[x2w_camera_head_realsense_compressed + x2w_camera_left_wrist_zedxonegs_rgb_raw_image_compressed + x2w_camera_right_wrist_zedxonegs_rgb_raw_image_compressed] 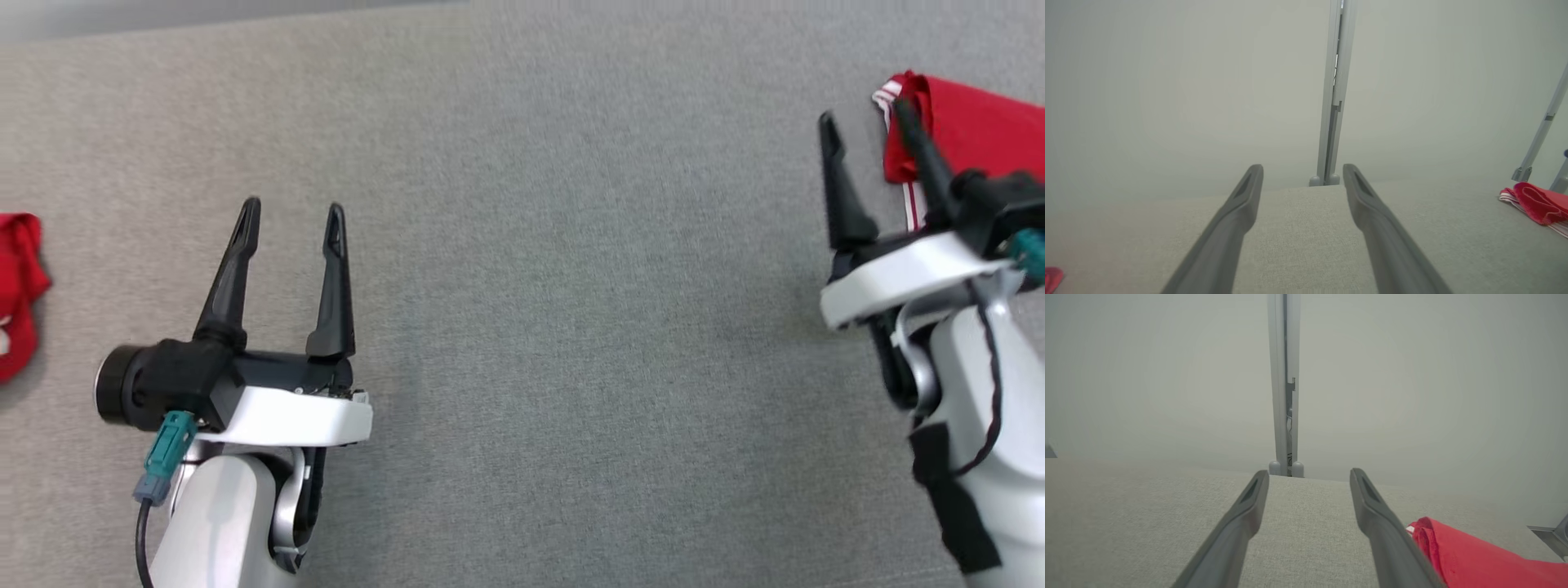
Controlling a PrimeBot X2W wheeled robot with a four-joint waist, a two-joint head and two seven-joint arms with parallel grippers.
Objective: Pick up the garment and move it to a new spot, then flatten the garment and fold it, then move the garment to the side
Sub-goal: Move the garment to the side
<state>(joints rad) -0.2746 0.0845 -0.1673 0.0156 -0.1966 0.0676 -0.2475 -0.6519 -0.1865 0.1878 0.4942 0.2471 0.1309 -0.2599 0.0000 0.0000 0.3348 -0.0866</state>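
Observation:
A red garment [980, 122] with white striped trim lies folded on the grey table at the far right. My right gripper [864, 111] stands open just left of it; one finger crosses the garment's left edge in the head view. In the right wrist view the garment [1474, 555] lies beside the right finger, with nothing between the fingers of the gripper [1309, 473]. My left gripper [293, 207] is open and empty over bare table at the lower left. In its wrist view the left gripper [1302, 168] sees the garment [1537, 202] far to the right.
Another red cloth [16, 286] lies at the table's left edge, its corner [1052, 277] showing in the left wrist view. The grey fabric table [571, 327] spreads between the arms. A grey post [1333, 102] rises on the pale wall beyond the table's far edge.

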